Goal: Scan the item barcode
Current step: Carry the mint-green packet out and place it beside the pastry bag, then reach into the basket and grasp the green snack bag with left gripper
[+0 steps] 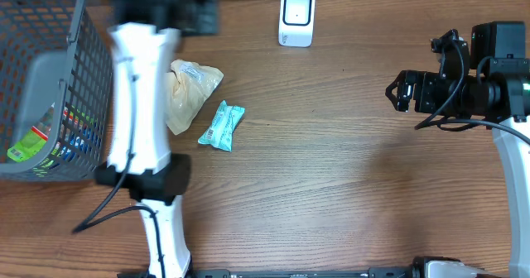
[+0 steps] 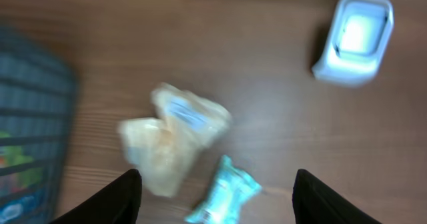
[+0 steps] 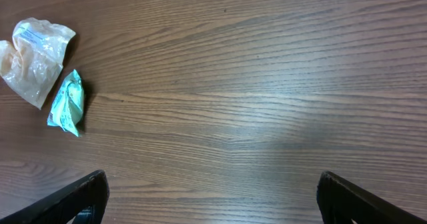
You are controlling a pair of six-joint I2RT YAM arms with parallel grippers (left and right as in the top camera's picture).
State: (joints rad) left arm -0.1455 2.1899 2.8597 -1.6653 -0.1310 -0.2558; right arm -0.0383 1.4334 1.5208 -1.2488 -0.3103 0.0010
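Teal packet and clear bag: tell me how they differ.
The teal packet is opaque teal; the clear bag is see-through with tan contents. The teal packet is smaller and narrow; the clear bag is bigger and crumpled. Both lie on the table, ungripped.

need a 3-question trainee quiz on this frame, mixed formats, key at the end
1. True or false: the teal packet lies inside the wire basket.
2. Which thing stands between the two arms, farthest from their bases? A) teal packet B) white scanner C) wire basket
3. Short answer: what do the left gripper and the right gripper hold?

Key
1. False: it lies on the table, beside a clear bag.
2. B
3. Nothing; both are open.
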